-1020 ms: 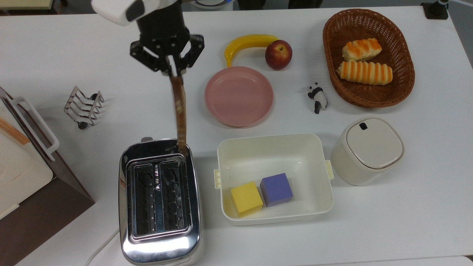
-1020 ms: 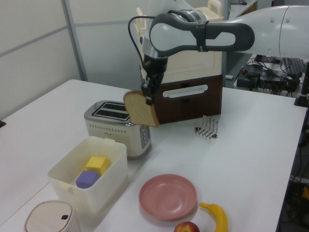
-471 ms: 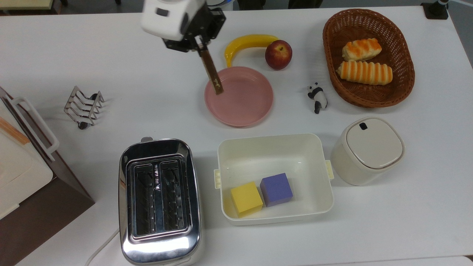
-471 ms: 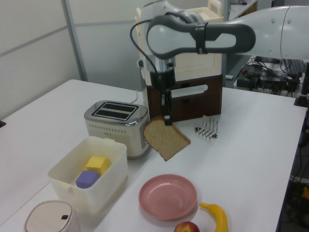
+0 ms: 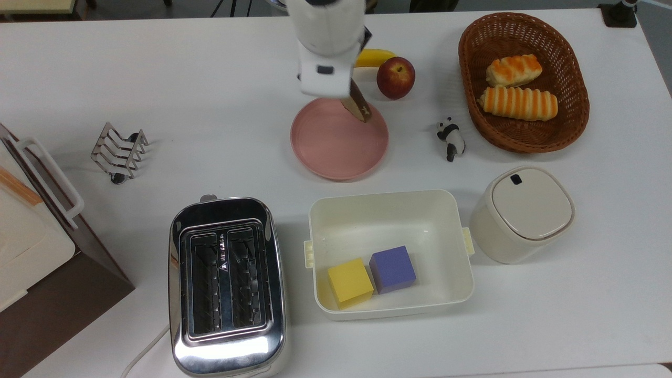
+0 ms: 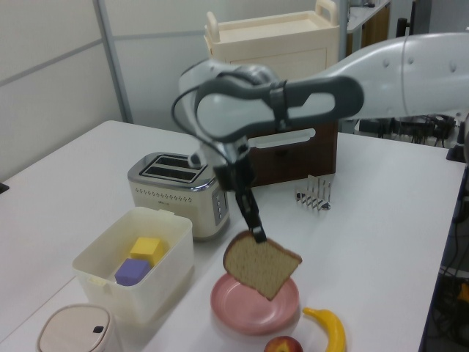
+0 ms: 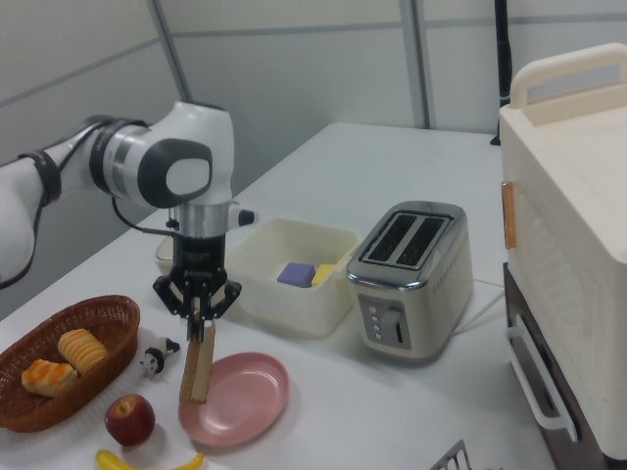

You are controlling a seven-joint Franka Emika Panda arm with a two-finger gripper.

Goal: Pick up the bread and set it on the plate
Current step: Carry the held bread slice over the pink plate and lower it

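right view: a white robot arm is reaching down over a white table (image 7: 411, 411), and its black claw (image 7: 200, 311) is gripping the top edge of a bread slice (image 7: 199, 364), fingers clenched on it. the bread is hanging edge-on, tilted, above the near rim of a pink plate (image 7: 245, 399), not resting on it.

left view: the bread (image 6: 261, 265) is showing its broad brown face with a darker crust, dangling from the claw (image 6: 258, 235) over the plate (image 6: 234, 308). whether its lower corner is touching the plate cannot be told. a banana (image 6: 331, 328) and an apple (image 6: 283, 345) are lying just beside the plate.

top view: the arm's white wrist is covering the claw, and the bread (image 5: 359, 107) is showing as a thin brown strip over the plate's (image 5: 331, 147) upper edge. the apple (image 5: 395, 77) and banana (image 5: 374, 55) are sitting above the plate. a wicker basket (image 5: 572, 126) holding two striped rolls is sitting at the top view's right, with a small panda figure (image 5: 450, 138) between it and the plate. a chrome toaster (image 5: 227, 286), a white tub (image 5: 391, 210) holding a yellow and a purple block, a lidded canister (image 5: 522, 212) and a wire toast rack (image 5: 118, 152) are standing elsewhere on the table (image 5: 157, 79).
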